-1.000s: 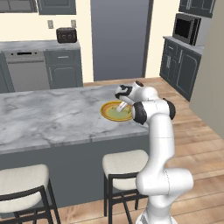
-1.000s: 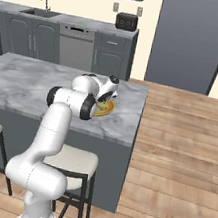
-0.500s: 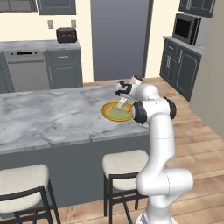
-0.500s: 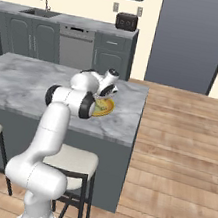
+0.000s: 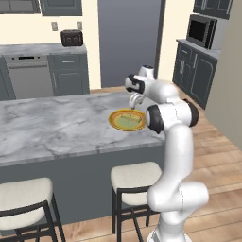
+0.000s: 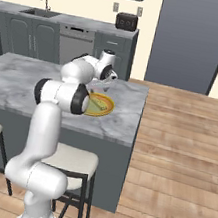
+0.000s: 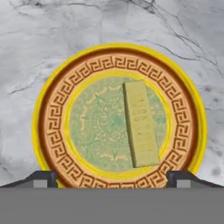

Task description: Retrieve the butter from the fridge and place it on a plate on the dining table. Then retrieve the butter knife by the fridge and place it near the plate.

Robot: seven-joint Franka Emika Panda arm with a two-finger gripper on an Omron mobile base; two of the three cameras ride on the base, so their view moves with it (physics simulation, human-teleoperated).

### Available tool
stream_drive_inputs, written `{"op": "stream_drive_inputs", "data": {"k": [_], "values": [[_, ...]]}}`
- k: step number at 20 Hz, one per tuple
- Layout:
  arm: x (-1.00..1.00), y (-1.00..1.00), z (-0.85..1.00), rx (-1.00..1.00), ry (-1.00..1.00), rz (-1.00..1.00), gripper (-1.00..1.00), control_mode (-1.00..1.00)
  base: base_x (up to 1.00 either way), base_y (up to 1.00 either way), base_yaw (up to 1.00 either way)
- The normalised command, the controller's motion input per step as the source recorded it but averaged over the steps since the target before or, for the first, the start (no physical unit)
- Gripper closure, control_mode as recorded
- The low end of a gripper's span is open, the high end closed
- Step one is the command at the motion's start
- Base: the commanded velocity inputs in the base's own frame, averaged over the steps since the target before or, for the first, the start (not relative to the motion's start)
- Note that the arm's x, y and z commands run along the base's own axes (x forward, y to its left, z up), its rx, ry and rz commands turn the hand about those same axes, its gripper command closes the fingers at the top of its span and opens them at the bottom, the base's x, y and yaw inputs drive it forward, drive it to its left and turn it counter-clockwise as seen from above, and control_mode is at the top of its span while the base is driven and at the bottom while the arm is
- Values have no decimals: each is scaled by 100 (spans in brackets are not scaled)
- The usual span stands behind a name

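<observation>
Butter (image 7: 141,124): yellow stick lying flat on the plate, right of centre in the hand view, long axis running from the upper middle toward the lower right; its lower end reaches the patterned band. Nothing grips it.
Plate (image 7: 57,109): round, yellow outer rim, brown key-pattern band, pale green centre. It sits on the marble top at the centre of the hand view; in the left base view it lies right of frame centre (image 5: 124,125), in the right base view left of centre (image 6: 102,109).
Gripper (image 7: 112,177): jaws spread wide, holding nothing. The two dark fingertips (image 7: 43,177) rise at the lower left and lower right of the hand view, flanking the near rim of the plate. In the left base view the hand (image 5: 136,100) hangs just above the far edge of the plate, apart from the butter.
Dining table (image 5: 56,127): grey-white marble top on a dark grey base, spanning the left and middle of the left base view; plate placed near its right end.
Stools (image 5: 135,177): pale-cushioned, against the table's near side, lower part of the frame.
Fridge (image 6: 194,40): tall grey front, upper right of the right base view, well behind the table.
Toaster (image 6: 126,21): dark, on the rear counter, upper middle.
</observation>
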Motion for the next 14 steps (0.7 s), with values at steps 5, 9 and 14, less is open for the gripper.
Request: {"op": "stream_drive_inputs", "data": {"k": [5, 9, 14], "values": [[-100, 4, 32, -17, 0, -15, -100, -100, 0, 0, 0], [-91, 8, 7, -16, 7, -31, -100, -100, 0, 0, 0], [-34, 1, 4, -1, 28, -50, -100, -100, 0, 0, 0]]}}
